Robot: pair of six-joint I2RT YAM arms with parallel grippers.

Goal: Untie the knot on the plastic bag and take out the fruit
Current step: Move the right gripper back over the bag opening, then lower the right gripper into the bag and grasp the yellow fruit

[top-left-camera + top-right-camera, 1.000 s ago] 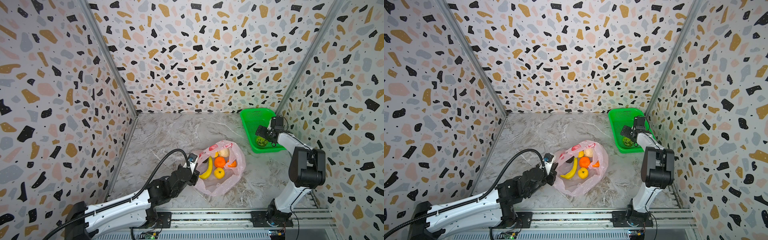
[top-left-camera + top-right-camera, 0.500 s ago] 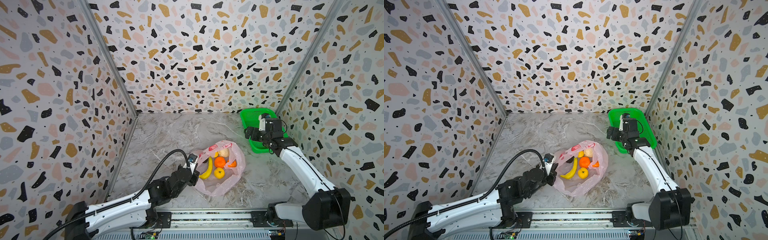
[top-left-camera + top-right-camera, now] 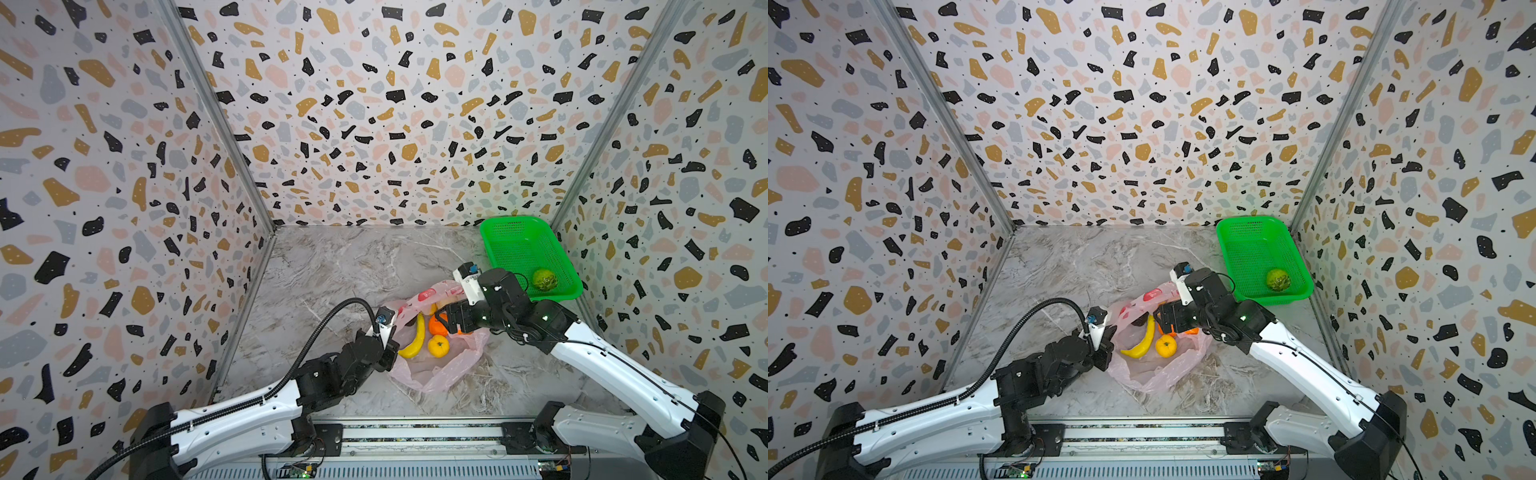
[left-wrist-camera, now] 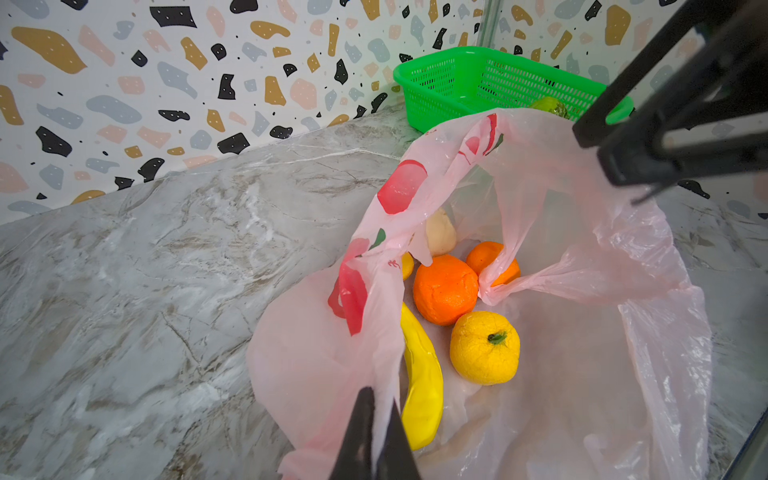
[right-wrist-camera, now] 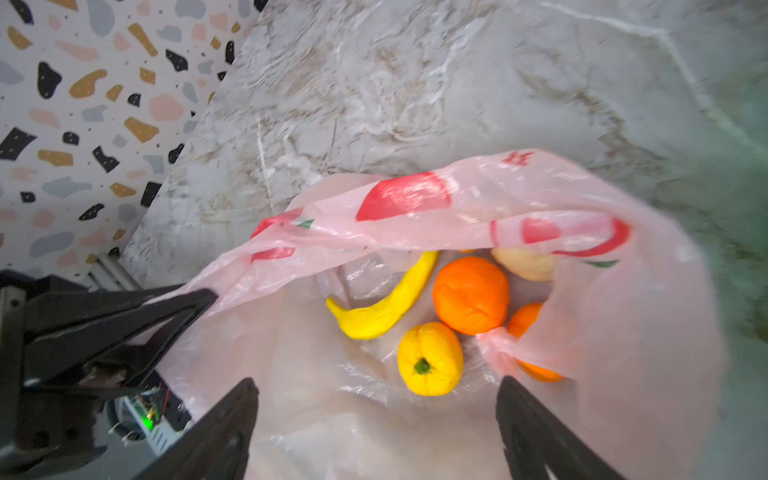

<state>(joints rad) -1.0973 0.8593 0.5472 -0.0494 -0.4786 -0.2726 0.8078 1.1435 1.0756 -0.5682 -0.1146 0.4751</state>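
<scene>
My left hand (image 4: 376, 409) is pinched together on the near rim of the thin translucent pink plastic bag with red printed marks (image 4: 582, 353). Film is caught between its fingers, and it holds that edge up. The bag lies on the grey marble-patterned table (image 3: 332, 266), roughly mid-table in both top views, with its mouth gaping. My right hand (image 5: 376, 388) hovers over that mouth with its fingers spread wide and nothing between them. Inside the bag I see a curved yellow banana (image 4: 422, 374) along the side by my left hand. A deep orange round fruit (image 4: 444, 289) touches a yellow-orange citrus with a green stem (image 4: 484, 347). A second orange (image 4: 484, 255) is half veiled by film, and a pale beige lump (image 4: 440, 232) sits under the printed flap. A small twisted lump of pink film (image 5: 492, 334) rests against the oranges; I cannot tell whether it is tied. The rigid bright green perforated basket (image 3: 519, 249) stands in the far right corner of the table, apart from the bag, with a bumpy green ball (image 3: 544, 279) in it.
</scene>
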